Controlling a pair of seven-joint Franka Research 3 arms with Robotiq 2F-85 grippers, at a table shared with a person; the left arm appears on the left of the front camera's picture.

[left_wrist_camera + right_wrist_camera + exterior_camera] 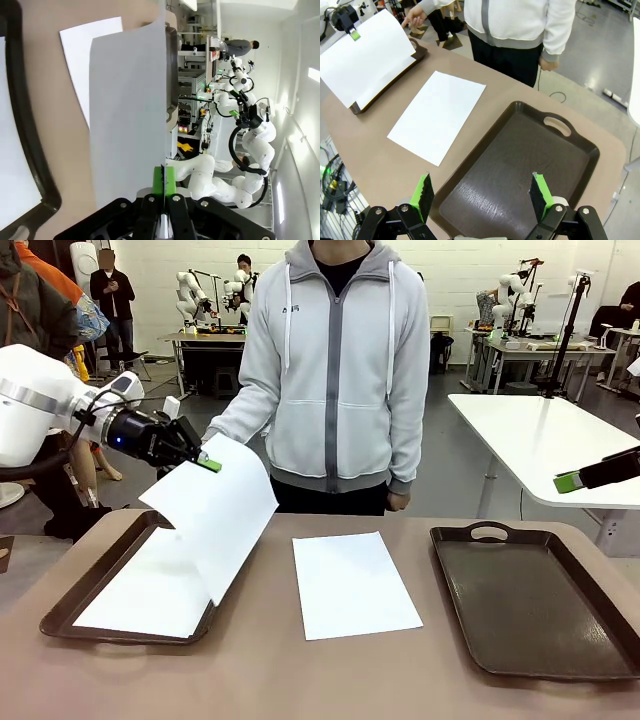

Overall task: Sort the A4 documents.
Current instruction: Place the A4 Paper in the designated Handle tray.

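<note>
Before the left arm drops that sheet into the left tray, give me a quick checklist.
1. Grip of left tool on held sheet: ok.
2. Held sheet settled in left tray: not ok, it hangs tilted above.
3. Way to middle sheet open: ok.
4. State of right tool, open above right tray: ok.
5. Clearance of person's hand from left tray: ok.

Thin white paper sheets, matt and smooth, against a satin tan tabletop; the dark brown rectangular handled tray shows a faintly glossy, grained finish.
</note>
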